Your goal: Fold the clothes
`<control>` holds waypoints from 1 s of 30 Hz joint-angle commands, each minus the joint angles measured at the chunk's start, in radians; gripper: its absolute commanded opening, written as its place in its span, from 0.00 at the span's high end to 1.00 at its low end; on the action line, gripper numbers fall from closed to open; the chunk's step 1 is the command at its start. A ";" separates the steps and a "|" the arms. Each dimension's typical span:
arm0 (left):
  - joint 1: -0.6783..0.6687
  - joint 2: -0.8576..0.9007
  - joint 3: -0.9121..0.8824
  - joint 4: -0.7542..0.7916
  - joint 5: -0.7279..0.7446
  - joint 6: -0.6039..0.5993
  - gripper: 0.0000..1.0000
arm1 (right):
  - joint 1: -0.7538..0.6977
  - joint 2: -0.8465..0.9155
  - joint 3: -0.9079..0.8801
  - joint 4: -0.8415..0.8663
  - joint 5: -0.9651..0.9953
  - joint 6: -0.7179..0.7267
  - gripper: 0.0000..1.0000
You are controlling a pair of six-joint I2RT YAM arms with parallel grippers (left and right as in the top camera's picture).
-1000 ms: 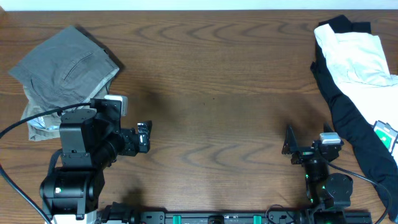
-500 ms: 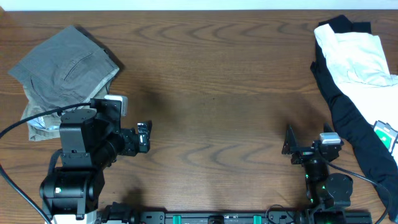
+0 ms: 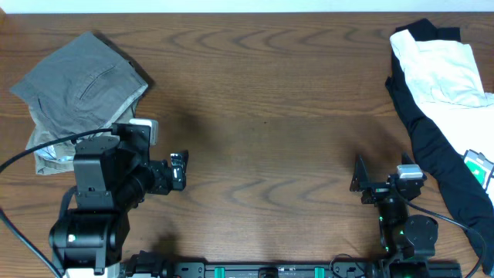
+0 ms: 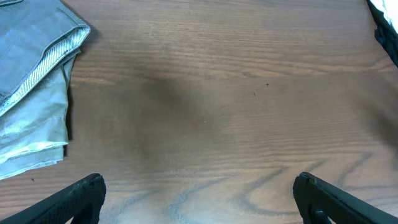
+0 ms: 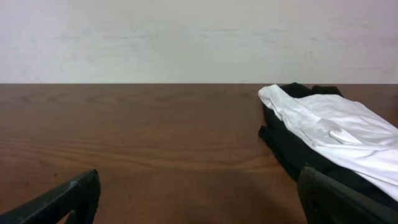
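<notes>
Table: brown wood-grain top, with a plain white wall behind it in the right wrist view.
Shorts: grey pair sitting way over in the far-left corner in a compact creased heap. They're lying on top of a pale garment and are well apart from only the right gripper.
Left gripper: fingers spread wide with nothing in them, over bare wood just right of the shorts.
Right gripper: also wide and holding nothing, looking toward the other pile.
Other pile: white garment over a black garment, far right.
Feel: my guess is light, soft and floppy. They'll drape and sag off any pinch, and they're not fragile at all.
Grab spot: I'd go for the waistband, since that striped edge looks doubled and firmer. Pinch shallow so you take only the grey layer, not the pale one under it.
</notes>
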 commanded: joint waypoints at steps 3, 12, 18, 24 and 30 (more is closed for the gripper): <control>-0.002 -0.061 -0.014 -0.013 -0.089 0.025 0.02 | -0.010 -0.006 -0.002 -0.005 -0.011 -0.014 0.01; -0.011 -0.277 -0.229 0.001 -0.191 0.025 0.02 | -0.010 -0.006 -0.002 -0.005 -0.011 -0.014 0.01; -0.025 -0.460 -0.437 0.146 -0.196 0.025 0.02 | -0.010 -0.006 -0.002 -0.005 -0.011 -0.014 0.01; -0.045 -0.637 -0.626 0.343 -0.207 0.025 0.02 | -0.010 -0.006 -0.002 -0.004 -0.011 -0.014 0.01; -0.048 -0.758 -0.742 0.505 -0.238 0.025 0.02 | -0.010 -0.006 -0.002 -0.005 -0.011 -0.014 0.01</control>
